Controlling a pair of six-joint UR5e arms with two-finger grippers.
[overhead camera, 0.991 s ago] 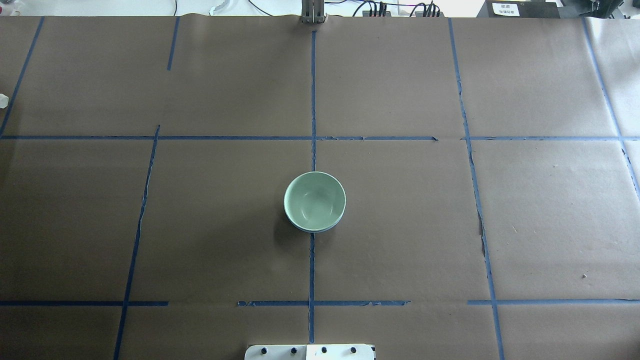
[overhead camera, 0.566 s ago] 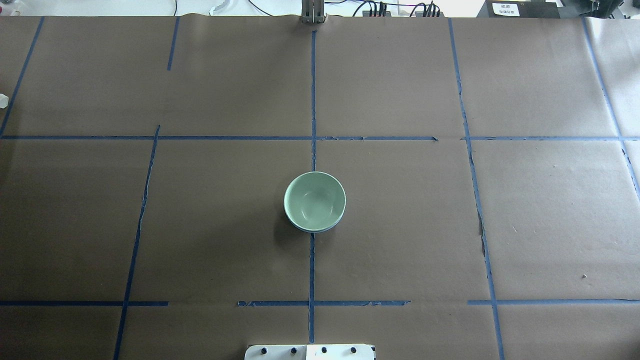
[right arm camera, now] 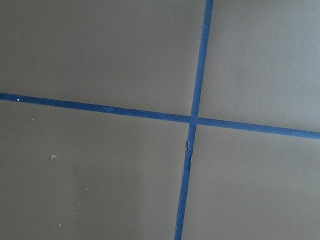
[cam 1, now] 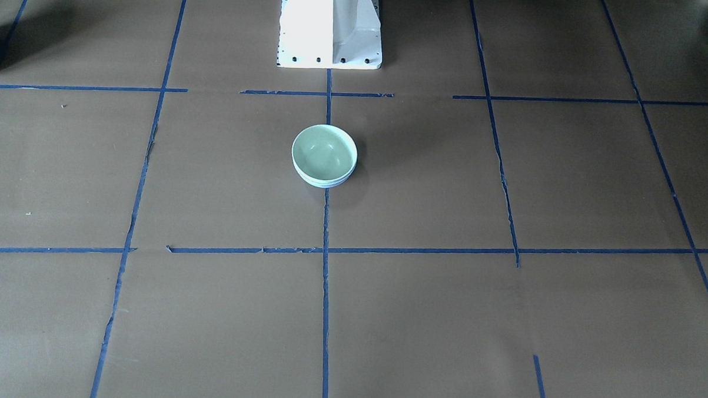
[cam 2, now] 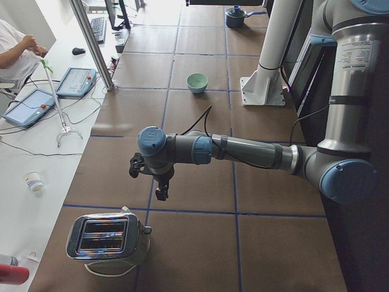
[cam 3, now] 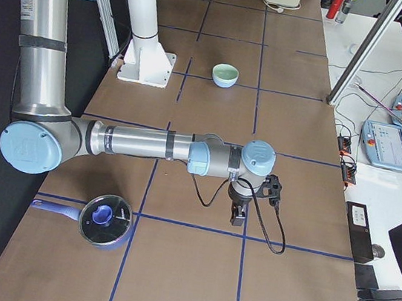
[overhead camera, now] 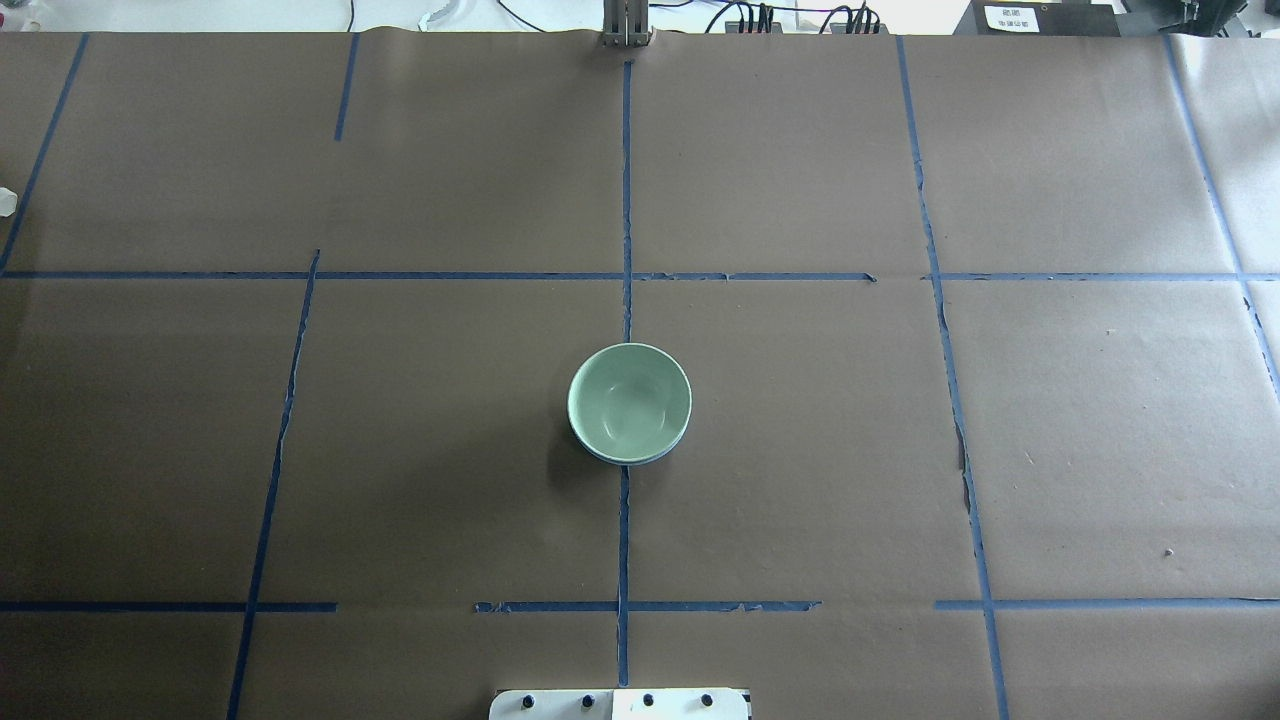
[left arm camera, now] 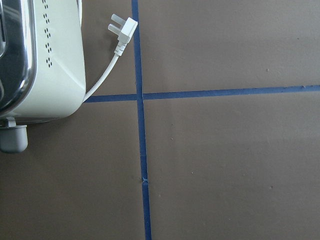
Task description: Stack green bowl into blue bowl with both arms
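The green bowl (overhead camera: 629, 400) sits nested inside the blue bowl (overhead camera: 640, 461) at the table's centre, on the middle tape line. Only a thin pale rim of the blue bowl shows under it, also in the front-facing view (cam 1: 325, 184). The green bowl (cam 1: 324, 152) stands upright and touches only the blue bowl. The left gripper (cam 2: 161, 193) hangs far from the bowls near the table's left end, and the right gripper (cam 3: 236, 217) near the right end. Both show only in the side views, so I cannot tell whether they are open or shut.
A chrome and cream toaster (cam 2: 109, 237) stands under the left arm, with its white plug (left arm camera: 122, 30) lying loose. A blue lidded pot (cam 3: 105, 219) sits near the right arm. The white pedestal (cam 1: 330, 27) stands behind the bowls. A person (cam 2: 15, 48) sits beyond the table.
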